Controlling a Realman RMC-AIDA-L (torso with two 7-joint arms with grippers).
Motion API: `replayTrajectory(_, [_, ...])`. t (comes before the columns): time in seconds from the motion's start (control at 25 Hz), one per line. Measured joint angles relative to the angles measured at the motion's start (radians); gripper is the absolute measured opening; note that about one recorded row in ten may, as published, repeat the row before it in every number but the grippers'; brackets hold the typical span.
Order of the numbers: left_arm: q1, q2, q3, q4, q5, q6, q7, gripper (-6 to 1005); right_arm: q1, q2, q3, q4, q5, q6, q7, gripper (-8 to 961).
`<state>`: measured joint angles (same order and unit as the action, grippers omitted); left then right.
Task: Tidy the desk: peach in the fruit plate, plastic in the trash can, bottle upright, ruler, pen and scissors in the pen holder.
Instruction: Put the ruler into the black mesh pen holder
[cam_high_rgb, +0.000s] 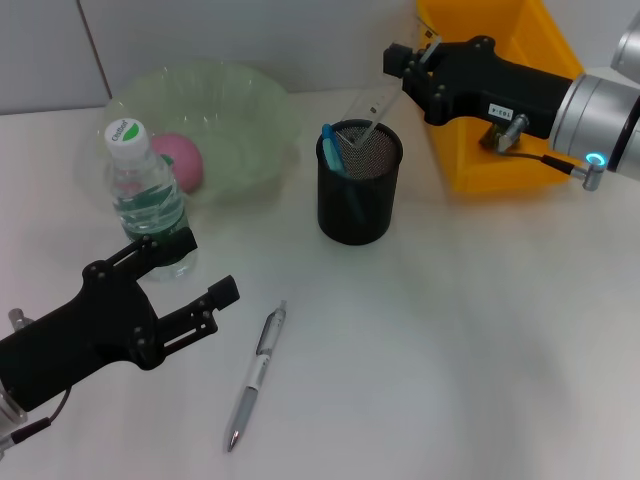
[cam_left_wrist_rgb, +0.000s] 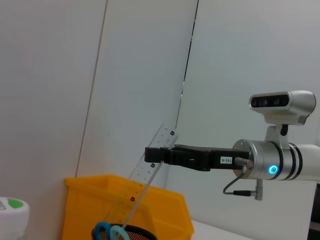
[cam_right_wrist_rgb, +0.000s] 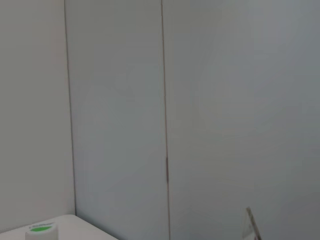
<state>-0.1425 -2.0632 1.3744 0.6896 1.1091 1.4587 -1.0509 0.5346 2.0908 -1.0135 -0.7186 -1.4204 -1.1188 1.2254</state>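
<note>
left claw (cam_high_rgb: 215, 300) gapes empty above the worktop (cam_high_rgb: 450, 340); head and left wrist views show right claw (cam_left_wrist_rgb: 150, 155) pinching the ruler (cam_left_wrist_rgb: 142, 182) over the pen holder (cam_high_rgb: 359, 182).

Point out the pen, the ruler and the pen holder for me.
pen (cam_high_rgb: 256, 374): head view, on the middle of its barrel, lying on the desk.
ruler (cam_left_wrist_rgb: 145, 175): left wrist view, on its clear blade below the right gripper.
pen holder (cam_high_rgb: 358, 205): head view, on its black mesh wall.
</note>
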Motion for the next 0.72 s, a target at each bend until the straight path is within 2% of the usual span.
replayTrajectory(0.72, [-0.019, 0.002, 0.005, -0.026, 0.0, 0.005, -0.001, 781, 0.018, -0.004, -0.095, 0.009, 0.0, 0.102, 0.029, 39])
